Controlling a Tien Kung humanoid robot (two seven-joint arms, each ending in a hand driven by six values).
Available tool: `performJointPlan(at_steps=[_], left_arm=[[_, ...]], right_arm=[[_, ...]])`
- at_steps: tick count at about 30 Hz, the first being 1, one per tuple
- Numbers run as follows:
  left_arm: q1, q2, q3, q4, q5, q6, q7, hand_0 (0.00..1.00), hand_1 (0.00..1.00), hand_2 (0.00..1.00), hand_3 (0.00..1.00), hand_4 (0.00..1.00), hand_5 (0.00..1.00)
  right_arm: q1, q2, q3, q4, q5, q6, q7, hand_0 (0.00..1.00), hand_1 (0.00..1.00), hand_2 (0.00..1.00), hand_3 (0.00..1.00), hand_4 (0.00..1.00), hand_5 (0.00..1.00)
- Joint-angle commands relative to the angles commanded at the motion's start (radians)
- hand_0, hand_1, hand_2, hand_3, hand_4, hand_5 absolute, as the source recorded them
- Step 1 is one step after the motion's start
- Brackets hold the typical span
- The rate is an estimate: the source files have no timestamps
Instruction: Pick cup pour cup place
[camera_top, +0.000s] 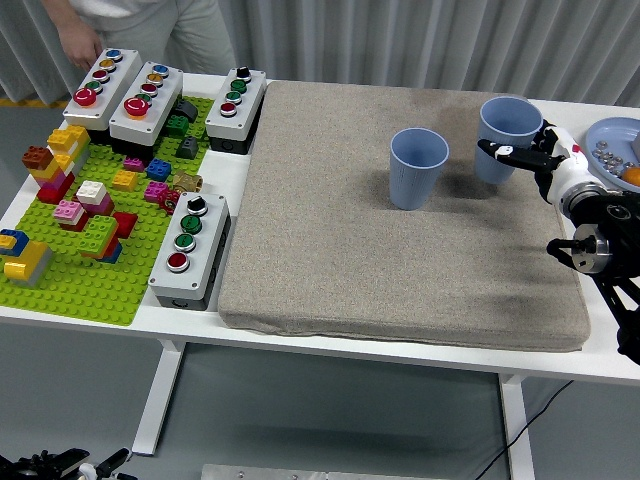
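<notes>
Near right: the right hand (540, 158) reaches in over the right edge of the grey mat (400, 260), its fingers wrapped around the held cup (507, 138). This blue cup stands upright and appears to sit on the mat, or just above it; contact cannot be confirmed. To its left, near but apart, the second blue cup (418, 168) stands upright at mid-mat. The interiors of both cups look empty from this angle, though any small contents would be hidden.

Judged stage: pick and pour appear complete, and the placing step is in hand; release and withdrawal of the hand remain.

Far right: a blue plate (606, 133) at the table edge holds small grey pieces and something orange.

Left: a green baseplate (95, 280) with coloured bricks, and button boxes (190, 250) beside it.

Far left: a person (150, 25) stands behind the table, touching nothing.
</notes>
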Motion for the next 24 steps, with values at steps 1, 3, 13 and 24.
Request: performJointPlan(at_steps=[1,3,13,24], left_arm=[[0.000,0.000,0.001,0.000,0.000,0.000,0.000,0.771,0.765,0.820,0.685,0.511,0.998],[0.002,-0.001,0.001,0.000,0.000,0.000,0.000,0.771,0.764,0.820,0.685,0.510,0.998],[0.011,-0.004,0.011,0.000,-0.006,-0.002,0.000,0.772,0.764,0.820,0.684,0.511,0.998],[0.013,-0.006,0.013,0.000,-0.006,-0.002,0.000,0.772,0.764,0.819,0.684,0.509,0.998]], right_arm=[[-0.005,0.001,0.003,0.002,-0.006,-0.002,0.002,0.827,0.687,0.566,0.597,0.731,0.015],[-0.023,0.001,0.009,0.009,-0.025,-0.008,0.009,0.826,0.688,0.565,0.596,0.722,0.013],[-0.095,0.021,0.008,0.013,-0.055,-0.030,0.051,0.826,0.689,0.564,0.596,0.720,0.012],[-0.103,0.024,0.009,0.020,-0.071,-0.015,0.058,0.840,0.718,0.593,0.617,0.715,0.010]])
